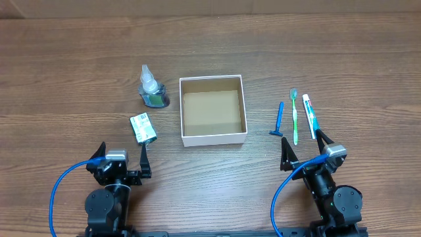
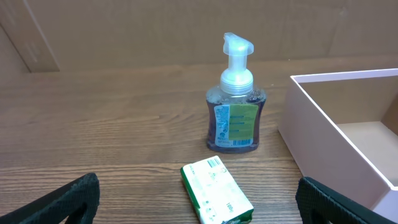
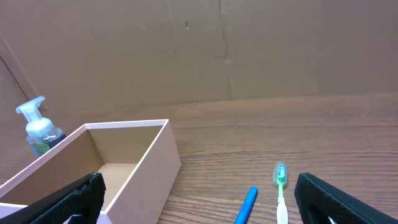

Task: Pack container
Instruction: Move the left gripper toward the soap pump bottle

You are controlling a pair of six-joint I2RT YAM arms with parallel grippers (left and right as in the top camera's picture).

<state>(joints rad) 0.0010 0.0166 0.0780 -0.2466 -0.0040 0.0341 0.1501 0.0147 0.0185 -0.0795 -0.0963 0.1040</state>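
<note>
The container, a square white-walled box with a brown floor, stands empty at the table's middle; it shows in the left wrist view and the right wrist view. Left of it stand a clear pump bottle and a green-and-white soap packet. Right of it lie a blue razor, a green toothbrush and a toothpaste tube. My left gripper is open, just short of the soap. My right gripper is open near the razor.
A brown cardboard wall runs along the table's far edge. The bottle also shows behind the container in the right wrist view. Blue cables loop beside both arm bases at the near edge.
</note>
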